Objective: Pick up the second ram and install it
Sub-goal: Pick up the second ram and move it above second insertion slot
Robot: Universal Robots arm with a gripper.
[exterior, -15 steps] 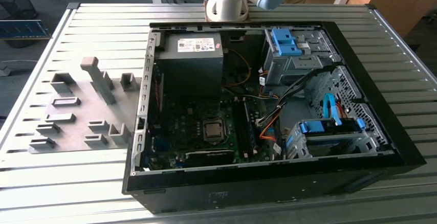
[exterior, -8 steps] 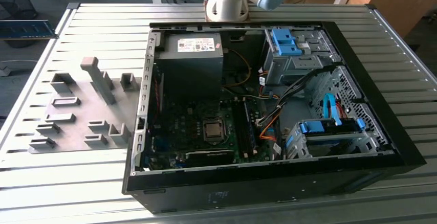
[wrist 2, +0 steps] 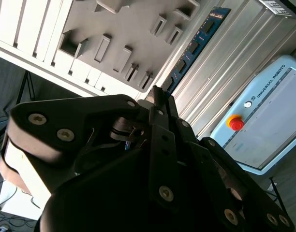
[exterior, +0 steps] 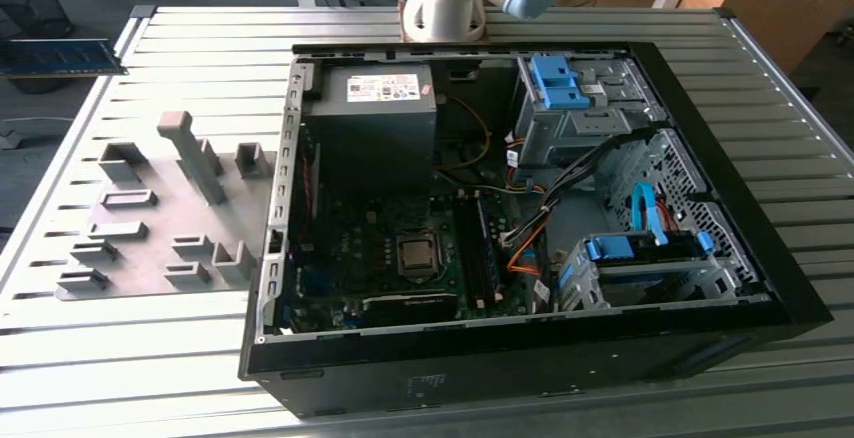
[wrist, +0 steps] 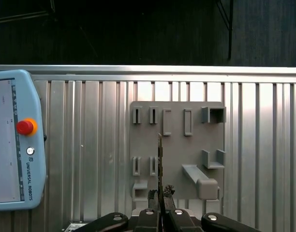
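The claw [wrist: 160, 195] is clamped on the middle of the second ram [wrist: 160, 154], a thin blue-green circuit-board stick with black chips. The stick juts out on both sides of the fingertips, edge-on in the first wrist view and chip side showing in the second wrist view. Beyond the claw's tips a grey plastic holder plate [wrist: 177, 145] with slotted stands lies on the ribbed aluminium worktop [wrist: 90, 145]. In the exterior view the stick sits well apart from the open black computer case [exterior: 534, 363], towards the exterior view's left.
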